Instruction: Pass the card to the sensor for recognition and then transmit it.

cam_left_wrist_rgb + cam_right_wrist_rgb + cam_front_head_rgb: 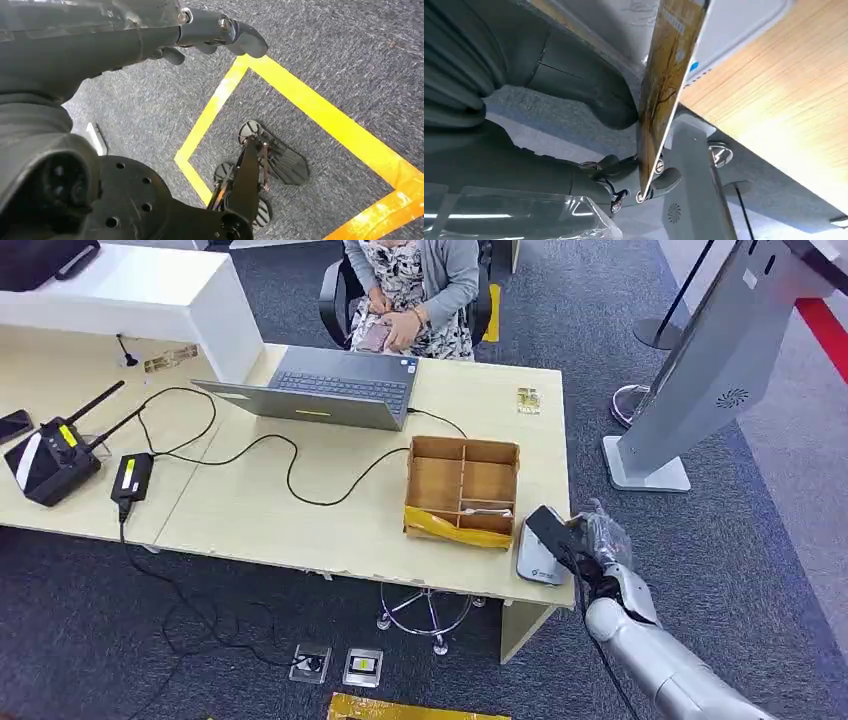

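At the desk's front right corner my right hand point(598, 540) holds a dark card point(548, 527) just above a white-and-grey sensor pad point(540, 562) lying on the desk point(300, 530). In the right wrist view the card point(664, 95) has a golden tree print and stands edge-on, pinched between the thumb and the fingers of my right hand point(589, 100). The pale sensor point(744, 25) lies right behind it. My left hand point(150, 35) hangs over the carpet, loosely extended and holding nothing.
A divided wooden box point(462, 490) stands just left of the sensor. Farther back are a laptop point(330, 390), its cable, a router point(50, 455) and a seated person point(415, 290). A grey kiosk stand point(690, 390) rises right of the desk.
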You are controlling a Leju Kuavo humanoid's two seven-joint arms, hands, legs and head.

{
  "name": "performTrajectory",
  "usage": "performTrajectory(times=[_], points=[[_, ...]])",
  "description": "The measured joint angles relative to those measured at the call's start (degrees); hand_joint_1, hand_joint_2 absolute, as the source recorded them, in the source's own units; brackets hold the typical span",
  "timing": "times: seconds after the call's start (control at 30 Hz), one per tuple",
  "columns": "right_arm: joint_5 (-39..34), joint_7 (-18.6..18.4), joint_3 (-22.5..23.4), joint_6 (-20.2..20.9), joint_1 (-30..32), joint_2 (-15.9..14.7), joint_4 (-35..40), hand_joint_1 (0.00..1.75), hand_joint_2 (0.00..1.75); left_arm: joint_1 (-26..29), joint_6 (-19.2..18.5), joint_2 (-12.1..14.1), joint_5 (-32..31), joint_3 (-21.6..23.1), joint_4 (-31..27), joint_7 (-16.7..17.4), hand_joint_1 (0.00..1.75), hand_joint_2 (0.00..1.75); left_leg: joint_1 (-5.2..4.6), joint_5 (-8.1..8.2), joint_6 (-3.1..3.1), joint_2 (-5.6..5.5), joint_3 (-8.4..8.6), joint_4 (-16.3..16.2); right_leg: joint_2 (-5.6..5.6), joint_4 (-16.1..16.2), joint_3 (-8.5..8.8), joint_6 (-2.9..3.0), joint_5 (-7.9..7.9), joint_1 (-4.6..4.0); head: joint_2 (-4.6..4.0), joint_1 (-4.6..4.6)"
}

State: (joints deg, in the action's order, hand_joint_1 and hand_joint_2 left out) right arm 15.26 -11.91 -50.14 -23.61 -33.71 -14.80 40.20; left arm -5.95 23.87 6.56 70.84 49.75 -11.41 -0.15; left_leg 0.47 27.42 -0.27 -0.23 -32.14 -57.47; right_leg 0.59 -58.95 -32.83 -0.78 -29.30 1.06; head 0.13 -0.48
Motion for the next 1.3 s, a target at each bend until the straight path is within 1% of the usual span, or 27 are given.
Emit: performTrajectory(times=[0.17,0.27,0.37,0.57,0.83,1.1,1.2,1.3], points=[[2.38,-2.69,0.02,-0.07,-0.45,-0.22,1.47,1.75,1.75,0.0,-0.79,0.0,0.07,0.0,0.0,-0.72,0.0,0.0,0.0,0.0,0.0,0.0,-0.01,0.0,-0.01,-0.01,-0.01,0.0,0.01,0.0,0.0,0.0],[3.71,-3.93,0.04,0.18,-1.72,-0.85,3.14,1.75,1.75,0.01,-1.05,0.0,1.33,0.0,0.0,-1.36,0.0,0.0,0.0,0.0,0.0,0.0,-0.01,0.0,-0.01,-0.01,-0.01,0.0,0.01,0.0,0.0,0.0],[5.36,-4.26,0.04,0.35,-3.88,-1.14,4.46,1.75,1.75,0.0,-1.09,0.0,1.57,0.0,0.0,-1.84,0.0,0.0,0.0,0.0,0.0,0.0,-0.01,0.0,-0.03,-0.01,-0.02,0.01,0.02,0.0,0.0,0.02],[8.57,-5.6,0.04,1.44,-10.18,-1.57,6.67,1.75,1.75,0.0,-1.64,-0.07,0.76,0.0,0.0,-2.32,0.0,0.0,0.0,-0.03,0.02,0.04,0.0,-0.01,-0.05,-0.01,-0.03,0.01,0.06,0.0,0.0,0.02],[11.15,-8.04,0.07,2.84,-14.81,-1.92,7.93,1.75,1.75,-0.06,-3.02,-0.09,-2.41,0.18,0.02,-2.29,0.0,0.0,0.0,-0.02,0.02,0.04,-0.01,-0.01,-0.06,-0.01,-0.03,0.01,0.06,0.0,0.0,0.0],[12.28,-8.22,0.07,3.13,-17.18,-1.66,7.87,1.75,1.75,-0.49,-3.06,-0.11,-3.48,0.26,0.02,-2.29,0.0,0.0,0.0,-0.03,0.02,0.03,-0.02,-0.01,-0.04,-0.02,-0.03,0.01,0.06,0.0,0.0,0.0],[13.09,-9.57,0.04,3.67,-17.74,-0.77,7.46,1.75,1.75,-0.95,-2.95,-0.13,-4.02,0.33,0.02,-1.81,0.0,0.0,0.0,-0.03,0.02,0.03,-0.02,-0.01,-0.04,-0.02,-0.03,0.01,0.06,0.0,0.0,0.0],[13.57,-9.29,0.04,3.37,-17.94,0.74,6.36,1.75,1.75,-1.08,-2.97,-0.2,-4.07,0.72,0.02,-0.83,0.0,0.0,0.0,-0.03,0.02,0.03,-0.02,-0.01,-0.05,-0.03,-0.03,0.01,0.06,0.0,0.0,0.0]])
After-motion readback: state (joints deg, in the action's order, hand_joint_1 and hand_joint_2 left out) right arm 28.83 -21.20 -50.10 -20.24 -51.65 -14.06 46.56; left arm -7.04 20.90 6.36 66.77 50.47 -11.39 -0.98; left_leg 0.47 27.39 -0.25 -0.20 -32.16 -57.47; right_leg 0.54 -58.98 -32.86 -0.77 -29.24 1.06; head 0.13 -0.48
